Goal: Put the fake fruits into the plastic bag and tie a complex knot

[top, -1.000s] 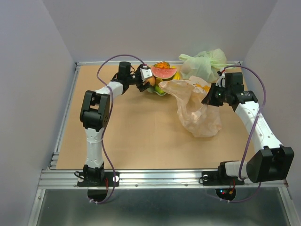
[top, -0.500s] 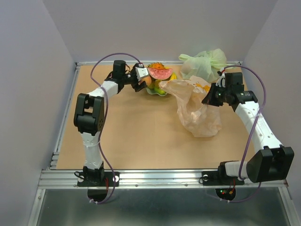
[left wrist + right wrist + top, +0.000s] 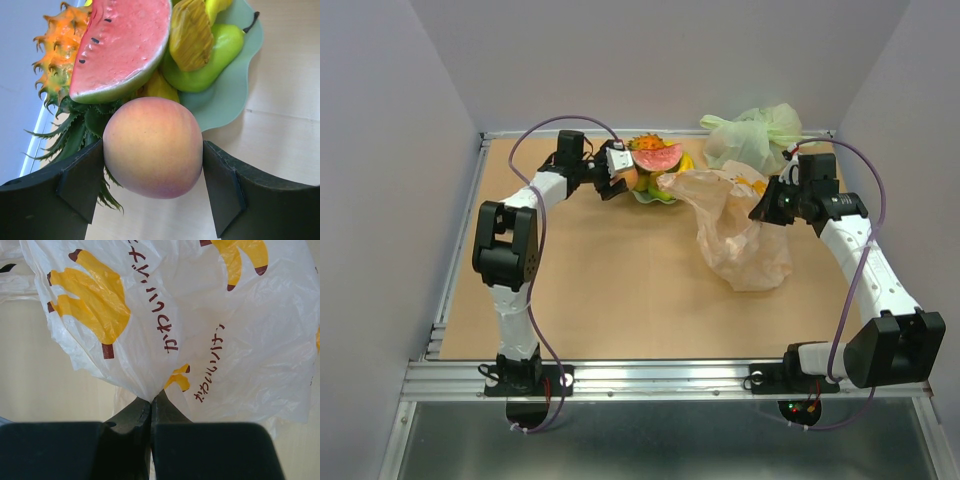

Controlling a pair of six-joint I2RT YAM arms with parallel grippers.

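item, task progress: we are seeing no fruit shape through the film of the plastic bag (image 3: 742, 240), though its inside is mostly hidden, and no knot is showing in it, so we are judging both the loading and the tying as remaining. item, left end effector (image 3: 152, 187): it is grasping the peach (image 3: 152, 147), its pads (image 3: 80, 185) pressing on both flanks, at the rim of the pale green bowl (image 3: 232, 97); we are judging this the first pick, and we cannot tell whether the peach is clear of the pile. item, fruits lying in the bowl: the watermelon slice (image 3: 122, 45) is leaning on top, the spiky orange fruit (image 3: 59, 45) is sitting beside it, and the green pear (image 3: 212, 52) is lying under a ribbed yellow piece (image 3: 190, 32). item, right end effector (image 3: 151, 407): it is clenched on a pinch of the bag's film and holding that side up, while the bag is resting on the worktop (image 3: 610, 290) just right of the bowl with its upper edge reaching toward the fruit. item, surroundings: a pale green knotted bag (image 3: 755, 128) is lying at the far edge behind the printed bag, close to it. item, obstructions: the bag's mouth is not showing plainly open, so we are judging that the peach may be catching on slack film; the watermelon slice is overhanging the peach closely and could be getting dragged along.
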